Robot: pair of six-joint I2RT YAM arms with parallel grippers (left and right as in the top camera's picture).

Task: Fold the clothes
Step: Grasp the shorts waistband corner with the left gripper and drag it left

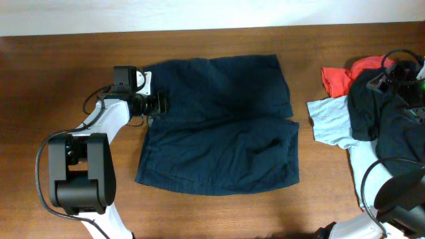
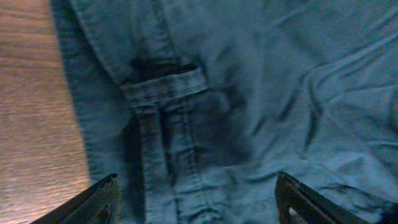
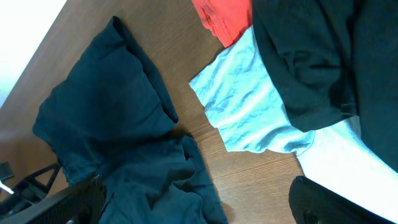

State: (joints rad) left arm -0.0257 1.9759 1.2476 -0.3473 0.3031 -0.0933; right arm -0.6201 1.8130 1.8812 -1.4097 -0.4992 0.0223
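Observation:
The clothes are one pair of dark navy shorts (image 1: 219, 126) spread flat in the middle of the table, with the waistband to the left and both legs pointing right. My left gripper (image 1: 157, 105) sits low over the left edge of the waistband. In the left wrist view its fingers (image 2: 99, 200) stand wide apart over the fabric (image 2: 261, 93), with a belt loop (image 2: 165, 87) just ahead of them, so the left gripper (image 2: 202, 202) is open and holds nothing. The right gripper (image 3: 199, 205) hangs high at the right, open and empty, above a heap of other clothes.
A heap lies at the right edge of the table: a red garment (image 1: 342, 76), a light blue T-shirt (image 1: 329, 119) and a black garment (image 1: 375, 113) partly over them. The right arm (image 1: 398, 70) stands above this heap. Bare wood (image 1: 60, 86) lies left of the shorts.

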